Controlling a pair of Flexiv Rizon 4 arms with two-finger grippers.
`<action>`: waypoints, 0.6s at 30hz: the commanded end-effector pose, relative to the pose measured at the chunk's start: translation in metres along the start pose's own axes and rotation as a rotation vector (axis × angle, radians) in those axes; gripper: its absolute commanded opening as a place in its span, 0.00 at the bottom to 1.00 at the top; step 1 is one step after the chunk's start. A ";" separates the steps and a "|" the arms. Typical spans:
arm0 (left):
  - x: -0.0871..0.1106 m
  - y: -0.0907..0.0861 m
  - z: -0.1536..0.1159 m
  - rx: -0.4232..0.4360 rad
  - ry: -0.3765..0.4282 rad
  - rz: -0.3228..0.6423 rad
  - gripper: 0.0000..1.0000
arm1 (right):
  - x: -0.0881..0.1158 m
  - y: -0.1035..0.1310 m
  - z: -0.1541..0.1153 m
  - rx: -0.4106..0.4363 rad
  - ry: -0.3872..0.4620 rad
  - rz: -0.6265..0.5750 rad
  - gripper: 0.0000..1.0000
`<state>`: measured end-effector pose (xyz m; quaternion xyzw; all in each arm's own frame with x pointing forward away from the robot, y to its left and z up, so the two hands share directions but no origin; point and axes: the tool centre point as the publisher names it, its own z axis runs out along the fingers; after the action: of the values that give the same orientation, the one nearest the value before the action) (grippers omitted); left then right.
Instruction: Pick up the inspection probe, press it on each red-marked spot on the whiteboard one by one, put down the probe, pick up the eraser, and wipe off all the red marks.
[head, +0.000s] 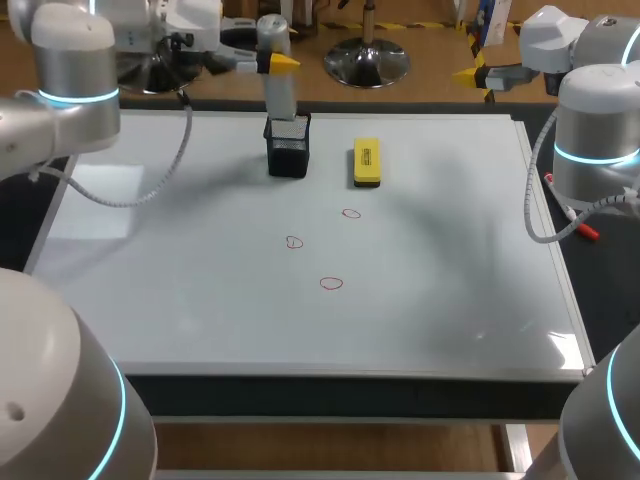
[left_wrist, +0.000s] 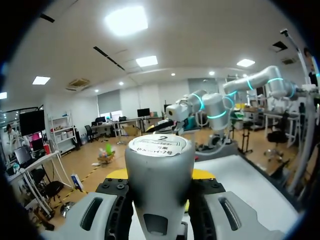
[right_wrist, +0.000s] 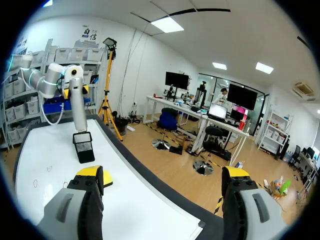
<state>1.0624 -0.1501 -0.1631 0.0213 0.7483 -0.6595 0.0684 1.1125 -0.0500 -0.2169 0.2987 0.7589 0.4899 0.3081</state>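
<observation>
1. Directly above the black wire-mesh holder (head: 288, 150), the tall grey smooth-sided cylindrical probe (head: 279, 95) stands upright. Its lower end is at the holder's mouth, and I cannot tell whether it is clear of the rim.
2. The left hand (head: 277, 62) is clamped on the probe's upper part, well above the holder, with one finger against each side. In the left wrist view the probe's white-labelled cap rises between the pads.
3. The probe looks rigid, with a slick skin and probably some weight. A hold this high keeps the fingers away from the holder. Pressing down, though, will tend to push the body up through the pads, so the clamp likely needs to be firm and the shaft kept vertical.
4. Nearer the robot than the holder, three small red ring marks (head: 331, 283) sit on the glossy whiteboard (head: 180, 300) that covers the table. They are apart from one another and well apart from the holder. The board is hard and smooth, so a tilted tip would probably skid.
5. Just to the right of the holder, the yellow rectangular block eraser (head: 367, 162) lies flat. It looks light and stiff, and its two long sides seem the natural place to grip it.
6. Far to the right of the holder, the right hand (right_wrist: 162, 175) hangs with its fingers spread wide and nothing between them.
</observation>
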 end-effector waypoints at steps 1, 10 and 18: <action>0.008 -0.012 -0.013 -0.011 -0.040 0.014 0.00 | 0.000 0.000 0.000 0.000 0.001 0.000 1.00; 0.007 -0.009 -0.054 -0.034 -0.160 0.017 0.00 | 0.000 0.000 0.000 0.000 0.001 0.000 1.00; 0.014 0.001 -0.092 -0.064 -0.286 0.006 0.00 | 0.000 0.000 0.000 0.000 0.001 0.000 1.00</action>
<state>1.0590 -0.0714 -0.1578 -0.0462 0.7581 -0.6345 0.1432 1.1124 -0.0499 -0.2169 0.2986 0.7589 0.4899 0.3080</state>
